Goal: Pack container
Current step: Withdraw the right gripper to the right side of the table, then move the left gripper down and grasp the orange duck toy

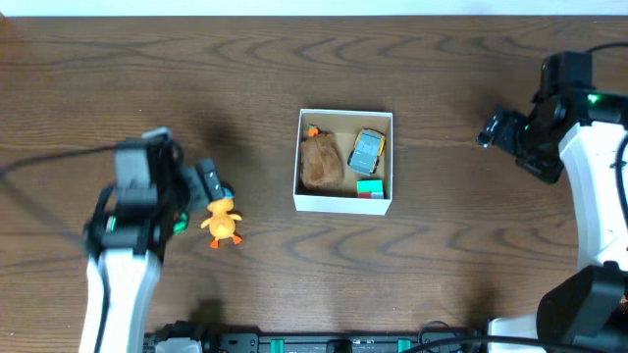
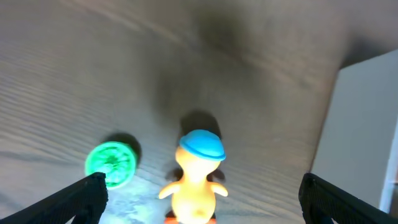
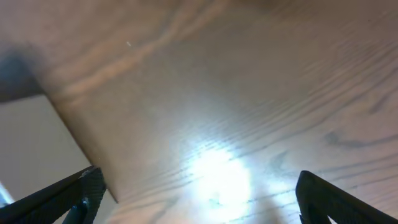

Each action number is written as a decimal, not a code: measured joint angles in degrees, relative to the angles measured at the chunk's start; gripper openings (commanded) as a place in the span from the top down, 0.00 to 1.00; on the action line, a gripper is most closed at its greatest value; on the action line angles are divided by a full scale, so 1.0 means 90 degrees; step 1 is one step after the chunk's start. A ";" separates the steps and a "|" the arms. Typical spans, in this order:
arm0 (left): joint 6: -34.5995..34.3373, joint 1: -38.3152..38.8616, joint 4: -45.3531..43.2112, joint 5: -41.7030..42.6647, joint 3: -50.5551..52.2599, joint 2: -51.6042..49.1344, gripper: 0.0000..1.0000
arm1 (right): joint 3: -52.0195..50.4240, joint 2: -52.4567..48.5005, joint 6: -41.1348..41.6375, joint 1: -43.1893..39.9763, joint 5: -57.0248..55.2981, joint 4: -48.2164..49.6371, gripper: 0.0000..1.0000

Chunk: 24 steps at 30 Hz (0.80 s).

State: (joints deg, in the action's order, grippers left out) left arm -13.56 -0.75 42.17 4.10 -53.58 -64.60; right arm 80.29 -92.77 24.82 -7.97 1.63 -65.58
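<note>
Picking up the duck: the left gripper point(image 2: 200, 198), jaws wide, hovers over the duck toy point(image 1: 222, 222), left of the central container point(image 1: 343, 204) holding 3 toys point(image 1: 322, 162). Next it likely must descend and close. The right gripper point(image 3: 198, 194) gapes wide.

Box point(image 1: 343, 204): no print can be read on its white walls.
Duck point(image 2: 196, 180): no lettering or number.
Green disc point(image 2: 111, 163): its face is blurred and nothing can be read.
Car point(image 1: 366, 150): too small to make out any marking.
Surface point(image 1: 442, 275): bare wood grain, with no label or sign.
</note>
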 measured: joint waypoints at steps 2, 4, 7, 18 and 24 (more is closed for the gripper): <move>0.0000 0.0010 -0.0070 0.0107 -0.0010 -0.0680 0.02 | -0.0211 -0.0002 -0.0058 0.0000 0.0017 0.0112 0.01; -0.0002 0.0046 -0.0117 0.0170 -0.0007 -0.1202 0.02 | -0.0376 -0.0007 -0.0102 0.0000 0.0029 0.0189 0.01; 0.0005 0.0160 -0.0272 0.0219 -0.0007 -0.1812 0.02 | -0.0503 -0.0012 -0.0138 0.0000 0.0039 0.0243 0.01; 0.0000 0.0270 -0.0425 0.0265 -0.0007 -0.2973 0.08 | -0.0512 -0.0012 -0.0158 0.0000 0.0039 0.0250 0.01; -0.0012 0.0270 -0.0427 0.0289 -0.0007 -0.3308 0.45 | -0.0512 -0.0012 -0.0185 0.0000 0.0039 0.0248 0.01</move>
State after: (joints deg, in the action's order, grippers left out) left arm -13.67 1.67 38.33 6.70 -53.65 -94.37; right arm 75.68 -92.88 23.16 -7.97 1.98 -63.35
